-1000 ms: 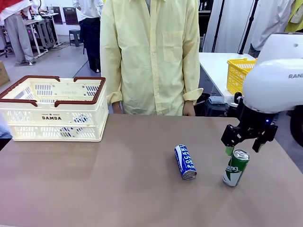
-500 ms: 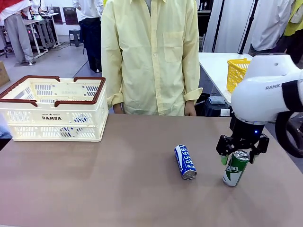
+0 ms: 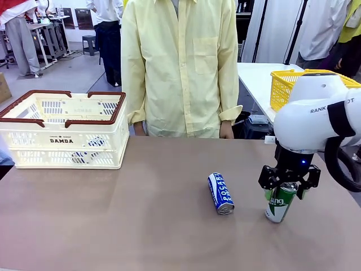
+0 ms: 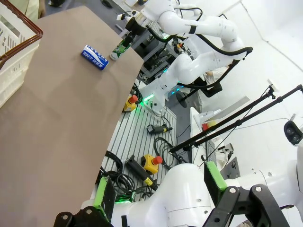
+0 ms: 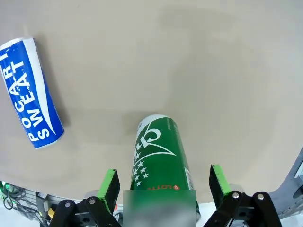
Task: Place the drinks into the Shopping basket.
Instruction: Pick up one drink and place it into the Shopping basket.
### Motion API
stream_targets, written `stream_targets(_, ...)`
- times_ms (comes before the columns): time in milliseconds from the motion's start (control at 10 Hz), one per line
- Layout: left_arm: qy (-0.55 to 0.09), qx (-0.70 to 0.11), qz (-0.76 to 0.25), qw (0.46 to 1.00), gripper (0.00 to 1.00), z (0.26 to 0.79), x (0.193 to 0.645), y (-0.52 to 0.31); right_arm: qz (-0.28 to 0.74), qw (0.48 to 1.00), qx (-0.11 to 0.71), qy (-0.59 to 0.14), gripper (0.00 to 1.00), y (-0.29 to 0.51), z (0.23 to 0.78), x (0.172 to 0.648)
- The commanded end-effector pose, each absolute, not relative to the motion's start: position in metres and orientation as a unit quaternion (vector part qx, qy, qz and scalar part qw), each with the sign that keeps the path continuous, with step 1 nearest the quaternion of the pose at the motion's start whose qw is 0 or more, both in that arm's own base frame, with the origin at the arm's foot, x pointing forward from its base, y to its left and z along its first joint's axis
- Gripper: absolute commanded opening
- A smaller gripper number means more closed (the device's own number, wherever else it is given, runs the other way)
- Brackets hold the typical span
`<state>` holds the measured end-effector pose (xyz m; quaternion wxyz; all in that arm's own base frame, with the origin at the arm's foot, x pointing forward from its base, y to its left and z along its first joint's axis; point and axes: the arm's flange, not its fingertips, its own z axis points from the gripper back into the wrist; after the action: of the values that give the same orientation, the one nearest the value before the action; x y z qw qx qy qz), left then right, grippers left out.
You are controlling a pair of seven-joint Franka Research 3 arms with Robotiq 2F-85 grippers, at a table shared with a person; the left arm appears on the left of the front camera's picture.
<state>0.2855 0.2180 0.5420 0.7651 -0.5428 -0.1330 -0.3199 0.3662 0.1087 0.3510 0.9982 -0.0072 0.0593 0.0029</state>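
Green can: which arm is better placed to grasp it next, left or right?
Right. The right gripper is open, with its pads on either side of the standing green can. The left gripper is also open, but it is far from that can, across the table.

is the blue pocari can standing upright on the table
No, the blue Pocari Sweat can lies on its side on the table.

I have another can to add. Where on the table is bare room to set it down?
The widest bare stretch of table lies between the Shopping basket and the lying blue can, running to the near edge. Crowded at right, where the open right gripper straddles the green can.
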Motion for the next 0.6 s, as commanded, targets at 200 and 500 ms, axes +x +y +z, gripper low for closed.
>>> stream_targets(200, -0.138, -0.547, -0.312, 0.765, 1.00, 0.5438, 0.2856, 0.2155, 0.000, 0.998, -0.014, 0.069, 0.23, 0.0980, 0.3400, 0.3447)
stream_targets(500, -0.138, -0.547, -0.312, 0.765, 1.00, 0.5438, 0.2856, 0.2155, 0.003, 0.998, -0.007, 0.068, 0.00, 0.0958, 0.3404, 0.3453)
